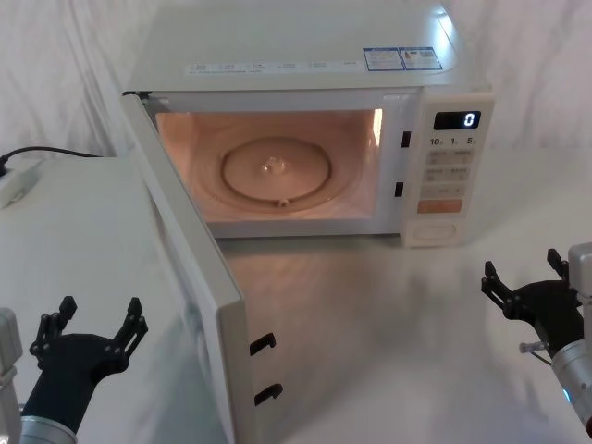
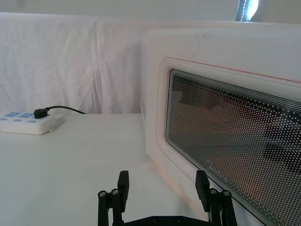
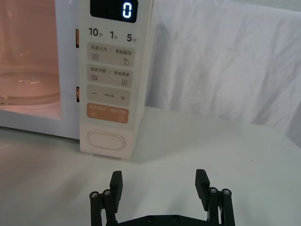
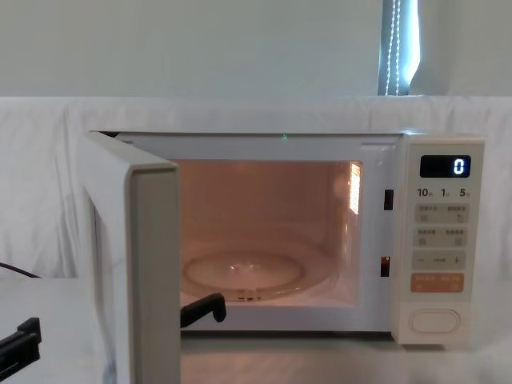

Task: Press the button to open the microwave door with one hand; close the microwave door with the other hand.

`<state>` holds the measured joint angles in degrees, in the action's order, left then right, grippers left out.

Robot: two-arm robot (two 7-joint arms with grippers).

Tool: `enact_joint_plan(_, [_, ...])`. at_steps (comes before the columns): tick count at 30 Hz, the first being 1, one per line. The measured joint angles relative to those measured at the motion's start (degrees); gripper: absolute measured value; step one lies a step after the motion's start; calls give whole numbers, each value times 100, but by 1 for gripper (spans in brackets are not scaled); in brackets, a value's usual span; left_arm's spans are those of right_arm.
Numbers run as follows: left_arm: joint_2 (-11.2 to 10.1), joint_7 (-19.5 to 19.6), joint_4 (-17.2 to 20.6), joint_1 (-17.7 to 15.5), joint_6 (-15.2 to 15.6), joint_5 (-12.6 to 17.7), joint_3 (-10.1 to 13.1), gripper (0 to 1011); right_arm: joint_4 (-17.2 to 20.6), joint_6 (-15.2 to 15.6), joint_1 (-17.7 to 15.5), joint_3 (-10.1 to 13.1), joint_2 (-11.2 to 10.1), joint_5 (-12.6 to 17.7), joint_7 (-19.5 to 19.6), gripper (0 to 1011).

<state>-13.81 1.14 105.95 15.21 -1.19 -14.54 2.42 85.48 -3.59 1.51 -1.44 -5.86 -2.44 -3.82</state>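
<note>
Standing wide open, hinged at the far side of the cavity: large cream microwave door with dark dotted glass window [image 2: 225,141], swinging out toward the black-fingered left-arm gripper [image 1: 88,333], just ahead of its spread, empty fingers. Looking rigid, light on its hinge and smooth-faced, so likely calling for a flat push on the raised frame near the free edge (not the glass). Hovering low on the other side, also spread and empty: black-fingered right-arm gripper [image 3: 160,186], with the wide cream oval push button [image 3: 106,140] ahead and untouched. Being cut off: both arms, door's lower edge; latch hooks clearly readable.
</note>
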Motion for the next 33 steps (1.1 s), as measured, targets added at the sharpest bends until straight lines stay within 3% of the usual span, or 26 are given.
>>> enact_joint_plan(6, [0,0,0,0,0,0,0,813,0,0,0,0,0,0,0,1002])
enact_joint_plan(27, [0,0,0,0,0,0,0,100,0,0,0,0,0,0,0,1002])
enact_joint_plan(33, [0,0,0,0,0,0,0,0,0,0,0,0,0,0,0,1002])
